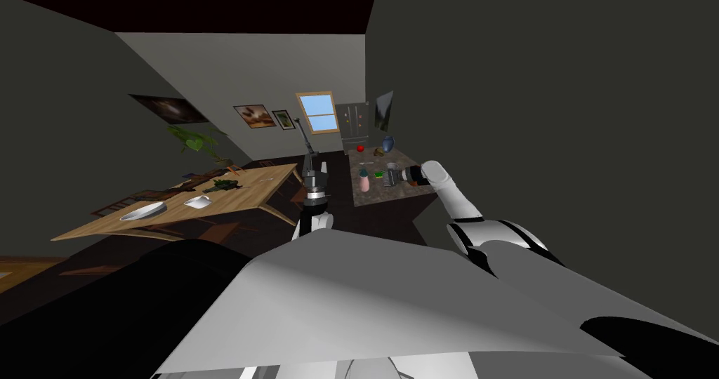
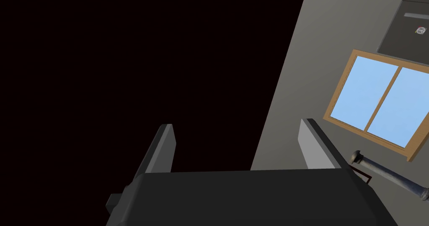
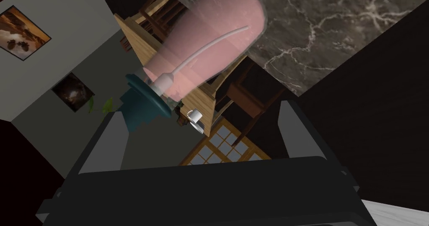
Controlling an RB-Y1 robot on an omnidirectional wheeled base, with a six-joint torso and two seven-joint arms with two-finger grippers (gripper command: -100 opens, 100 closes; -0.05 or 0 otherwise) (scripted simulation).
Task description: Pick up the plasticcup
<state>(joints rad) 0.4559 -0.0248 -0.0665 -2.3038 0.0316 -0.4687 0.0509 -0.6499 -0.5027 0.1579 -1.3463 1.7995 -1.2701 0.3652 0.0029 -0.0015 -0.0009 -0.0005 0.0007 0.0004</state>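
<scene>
A dark marble counter stands ahead of me. A small grey cup-like thing is on it, just beyond my right gripper, which reaches over the counter's middle. In the right wrist view that gripper is open with nothing between its fingers. A pink pump bottle with a teal top stands on the marble counter, close beyond the fingertips. The same bottle is left of the hand. My left gripper is raised over the floor left of the counter, and it is open and empty.
A red apple, a blue rounded vessel and a small green item share the counter. A fridge stands behind it. A wooden dining table with dishes and chairs is at the left. A dark wall runs close on the right.
</scene>
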